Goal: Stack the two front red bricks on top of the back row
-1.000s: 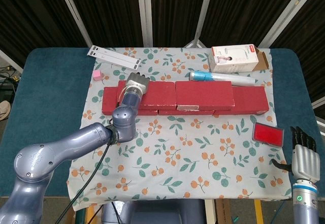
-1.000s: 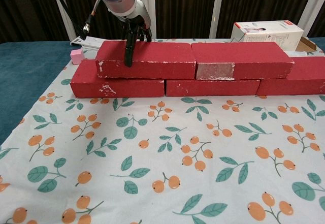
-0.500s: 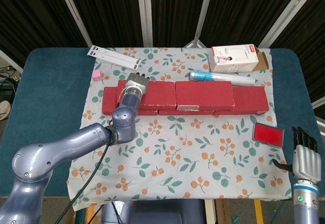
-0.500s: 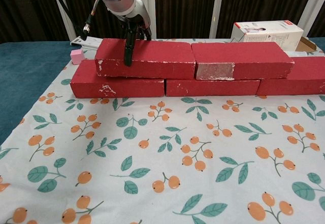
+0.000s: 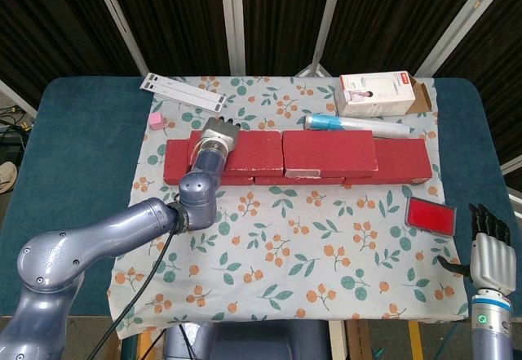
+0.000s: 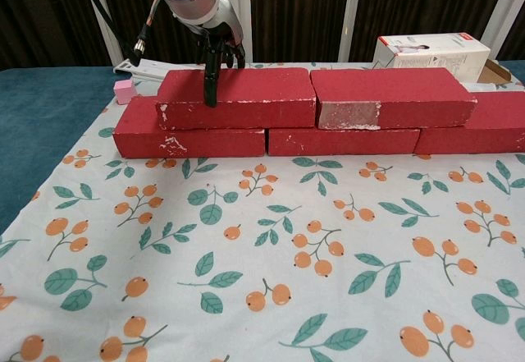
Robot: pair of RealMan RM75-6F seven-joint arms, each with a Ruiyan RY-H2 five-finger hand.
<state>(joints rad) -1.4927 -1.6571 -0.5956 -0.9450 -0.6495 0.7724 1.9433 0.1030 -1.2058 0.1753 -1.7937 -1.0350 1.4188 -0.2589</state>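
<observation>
Your two stacked red bricks sat on top of the back row: the left upper brick (image 6: 238,98) and the right upper brick (image 6: 390,97) lay end to end, their ends touching or very nearly so. Beneath them ran the back row of bricks (image 6: 328,141), three bricks in a line on the floral cloth (image 6: 271,255), with the outer ends showing past the upper pair on both sides.

Your left hand (image 6: 217,50) was down on the left upper brick near its left end; fingers (image 6: 211,79) draped over the top and front face, touching it. Whether it was actually clamping the brick or only resting there, I could not tell. In the head view the left arm (image 5: 122,233) reached up across the cloth to that brick.

Your right hand (image 5: 489,250) hung off the table's near right corner, fingers straight and held loosely apart, holding nothing.

Elsewhere, a red flat case (image 5: 430,214) lay near the right hand, a white box (image 5: 379,93) and a blue-capped tube (image 5: 355,125) behind the bricks, a pink cube (image 5: 157,121) and a white strip (image 5: 183,91) at back left.
</observation>
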